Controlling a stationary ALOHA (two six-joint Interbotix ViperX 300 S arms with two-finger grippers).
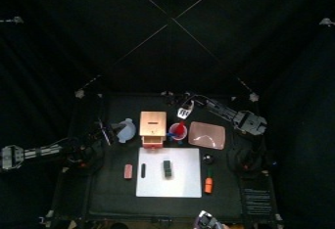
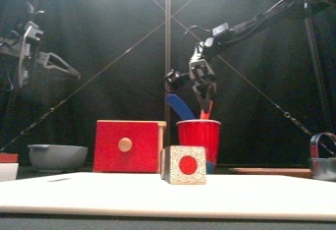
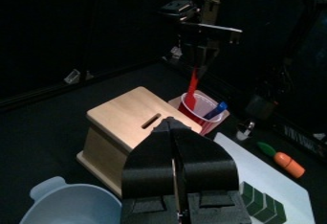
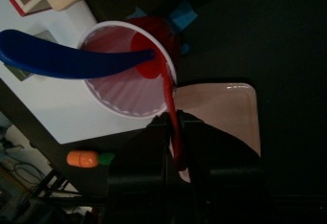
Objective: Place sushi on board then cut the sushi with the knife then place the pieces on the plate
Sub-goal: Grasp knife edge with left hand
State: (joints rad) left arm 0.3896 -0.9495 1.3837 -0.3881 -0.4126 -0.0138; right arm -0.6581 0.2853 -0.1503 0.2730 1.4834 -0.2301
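Note:
My right gripper hangs above the red cup, shut on the red knife, whose tip still points down into the cup. The blue knife leans in the same cup. On the white board lies the dark green sushi roll, seen end-on in the front view. The pink tray is right of the cup. Over the table's left side, my left gripper is raised high with its jaws together and nothing in them.
A wooden box with a red drawer front stands just left of the cup. The blue-grey bowl is further left. A small red toy lies left of the board, and an orange toy rests just right of the board.

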